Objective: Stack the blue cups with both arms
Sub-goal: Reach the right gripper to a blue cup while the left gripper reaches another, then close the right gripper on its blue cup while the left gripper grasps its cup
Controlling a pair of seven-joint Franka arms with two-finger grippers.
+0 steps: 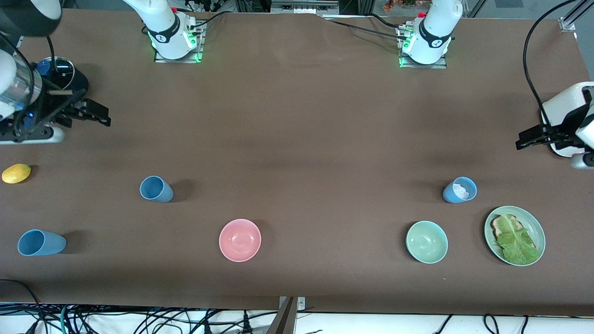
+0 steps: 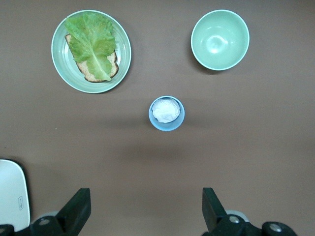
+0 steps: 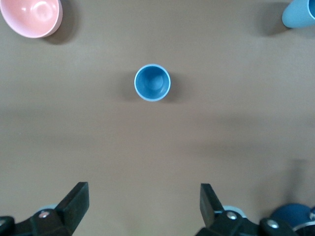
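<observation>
Three blue cups stand upright on the brown table. One cup (image 1: 156, 189) and a second (image 1: 41, 242), nearer the front camera, are toward the right arm's end. The third (image 1: 460, 189), toward the left arm's end, holds something white. My right gripper (image 1: 100, 116) hangs open and empty over the table's end; its wrist view shows its fingers (image 3: 144, 191) wide apart, with one cup (image 3: 152, 82) below and another (image 3: 298, 14) at the frame's edge. My left gripper (image 1: 524, 139) is open and empty over the other end; its wrist view (image 2: 146, 196) shows the filled cup (image 2: 167, 113).
A pink bowl (image 1: 240, 240) and a pale green bowl (image 1: 426, 241) sit near the front edge. A green plate (image 1: 533, 222) with toast and lettuce lies beside the filled cup. A yellow lemon (image 1: 16, 173) lies at the right arm's end.
</observation>
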